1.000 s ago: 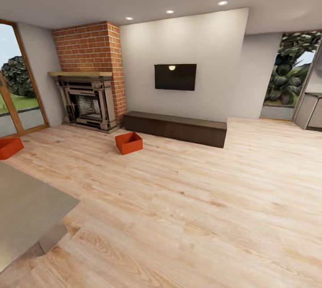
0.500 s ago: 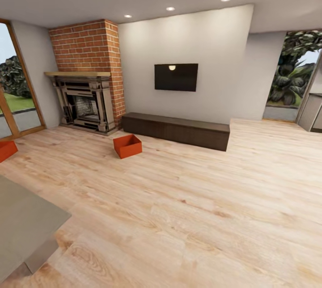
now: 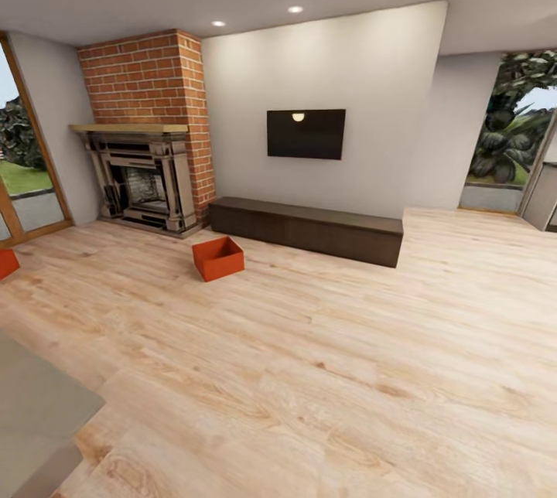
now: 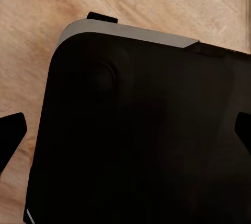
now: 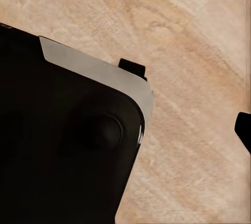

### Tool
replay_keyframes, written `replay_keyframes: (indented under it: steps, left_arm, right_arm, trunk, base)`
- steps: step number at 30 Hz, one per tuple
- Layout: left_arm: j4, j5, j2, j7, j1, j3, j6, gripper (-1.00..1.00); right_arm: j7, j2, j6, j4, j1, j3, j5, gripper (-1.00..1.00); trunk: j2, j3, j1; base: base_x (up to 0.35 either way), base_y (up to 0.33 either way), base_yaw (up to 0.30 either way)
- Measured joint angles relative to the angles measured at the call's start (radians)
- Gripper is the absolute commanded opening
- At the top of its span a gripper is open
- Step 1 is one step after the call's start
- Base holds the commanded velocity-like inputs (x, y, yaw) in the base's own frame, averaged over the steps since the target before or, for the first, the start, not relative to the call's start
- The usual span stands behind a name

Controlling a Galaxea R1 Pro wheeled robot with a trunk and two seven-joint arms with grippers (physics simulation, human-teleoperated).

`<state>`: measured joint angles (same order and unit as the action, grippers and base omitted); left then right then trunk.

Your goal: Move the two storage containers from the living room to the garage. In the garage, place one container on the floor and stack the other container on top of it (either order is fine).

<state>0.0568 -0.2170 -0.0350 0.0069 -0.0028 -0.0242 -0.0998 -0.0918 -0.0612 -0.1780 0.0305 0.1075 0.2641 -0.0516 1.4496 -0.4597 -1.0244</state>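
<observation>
Your head camera looked across the living room's light wood-plank floor (image 3: 325,374) toward the brick fireplace (image 3: 147,134). 1 storage container (image 3: 218,258), orange-red and open-topped, sat on the planks just in front of the fireplace's right side, near the end of the low dark bench (image 3: 309,229). The 2nd container (image 3: 6,262) lay well out from the fireplace's other side, on the planks in front of the glass door (image 3: 19,173), cut off by the frame edge so only a corner showed. Both rested flat and well apart from each other.

A dark TV (image 3: 305,134) hung on the pale wall to the far side of the fireplace from the door, above the bench. A grey surface (image 3: 35,413) lay well forward of the fireplace, at the near edge of your view.

Your left wrist camera showed 2 dark fingertips (image 4: 11,136) spread wide, so the left gripper (image 4: 125,132) was released, over the robot's black base (image 4: 136,140) and planks. Your right wrist camera showed 1 fingertip (image 5: 244,129) beside the black base (image 5: 57,151); I cannot tell that gripper's state.
</observation>
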Motion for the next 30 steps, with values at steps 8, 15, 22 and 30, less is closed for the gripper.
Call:
replay_keyframes:
  steps: [8,15,22,30]
  left_arm:
    - [0.0,0.0,0.0,0.0,0.0,0.0,-0.003,1.0]
    - [0.0,0.0,0.0,0.0,0.0,0.0,-0.003,1.0]
    - [0.0,0.0,0.0,0.0,0.0,0.0,-0.002,1.0]
    - [0.0,0.0,0.0,0.0,0.0,0.0,0.001,1.0]
  right_arm:
    - [0.0,0.0,0.002,0.0,0.0,0.001,-0.001,1.0]
    - [0.0,0.0,0.002,0.0,0.0,0.001,-0.001,1.0]
    - [0.0,0.001,0.002,0.0,0.0,0.001,-0.001,1.0]
    - [0.002,0.004,0.005,0.0,0.0,-0.002,0.002,1.0]
  trunk:
    - [0.0,0.0,0.0]
    - [0.0,0.0,0.0]
    - [0.0,0.0,0.0]
    - [0.0,0.0,0.0]
  base:
    - [0.325,0.0,0.0]
    - [0.325,0.0,0.0]
    - [0.325,0.0,0.0]
    - [0.325,0.0,0.0]
